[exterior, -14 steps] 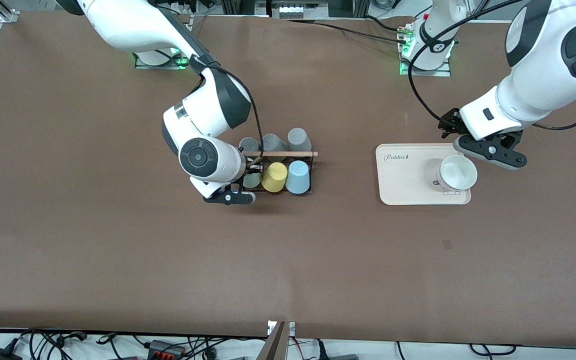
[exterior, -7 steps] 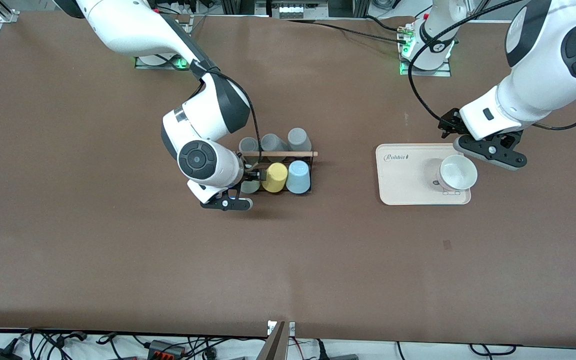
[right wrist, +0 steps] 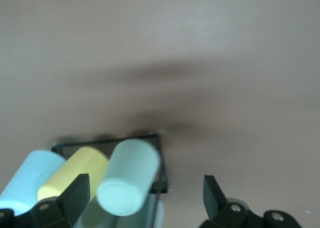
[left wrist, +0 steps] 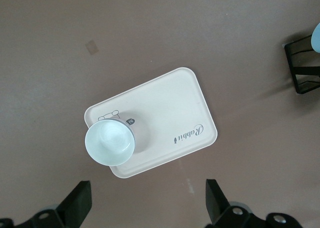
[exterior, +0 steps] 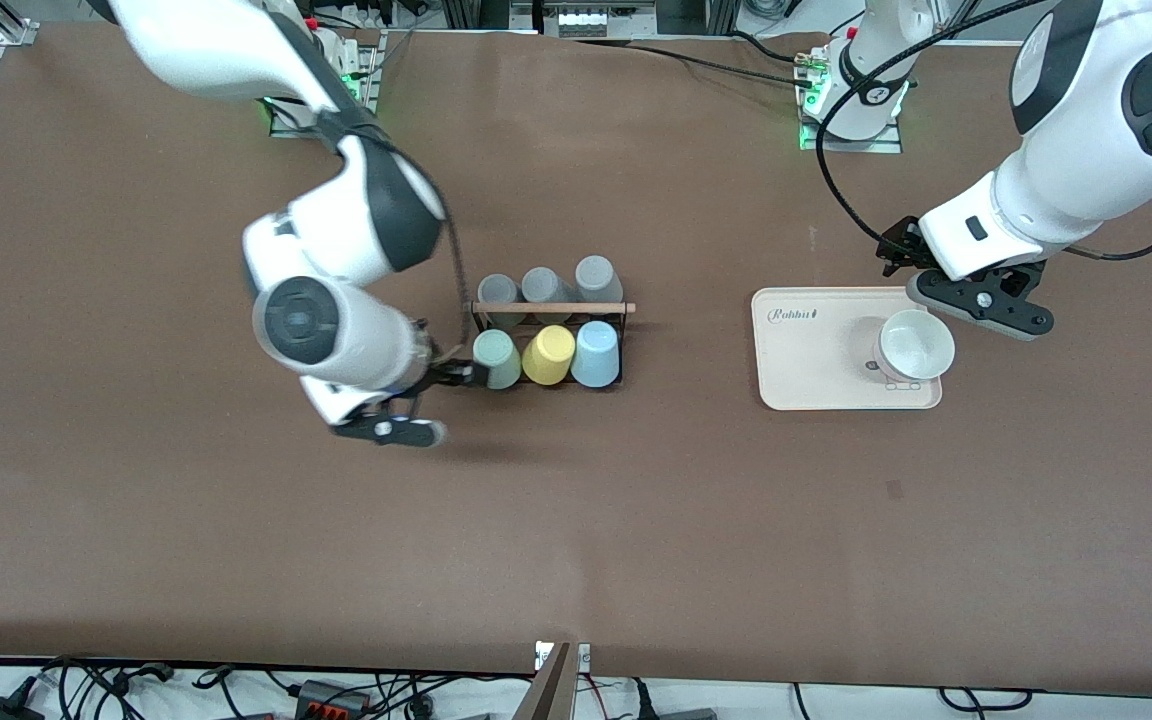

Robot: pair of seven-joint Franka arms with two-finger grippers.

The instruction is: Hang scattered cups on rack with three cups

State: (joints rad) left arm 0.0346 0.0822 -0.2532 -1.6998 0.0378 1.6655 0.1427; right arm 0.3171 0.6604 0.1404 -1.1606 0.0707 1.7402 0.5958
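Your rack [exterior: 548,340] sat about mid-table, a black wire frame with a light wooden dowel [exterior: 553,307] running across its top. All six spots had a cup on them, upside down. The row nearer the front camera had the sage green cup [exterior: 497,359] at the right arm's end, the yellow cup [exterior: 548,354] in the middle and the light blue cup [exterior: 596,353] at the left arm's end. The row farther from the camera was three grey cups [exterior: 546,285].

Your right gripper [exterior: 455,376] hung just beside the green cup, at the rack's end that faces the right arm. Its fingers were spread apart with nothing between them. In the right wrist view the green cup [right wrist: 129,177] stood nearest the lens, with the yellow one [right wrist: 75,173] and the blue one [right wrist: 27,177] lined up beside it, and both black fingertips [right wrist: 214,192] were wide apart, one in front of the yellow cup and the other over bare table.

Your left arm was waiting toward its own end of the table. The left gripper [left wrist: 148,200] hovered over a cream tray [exterior: 816,375] with "Rabbit" printed on it, jaws wide and holding nothing. A white cup [exterior: 914,346] stood upright on that tray, mouth up, near the edge by the left arm. The brown table [exterior: 636,520] had nothing lying loose around the rack.
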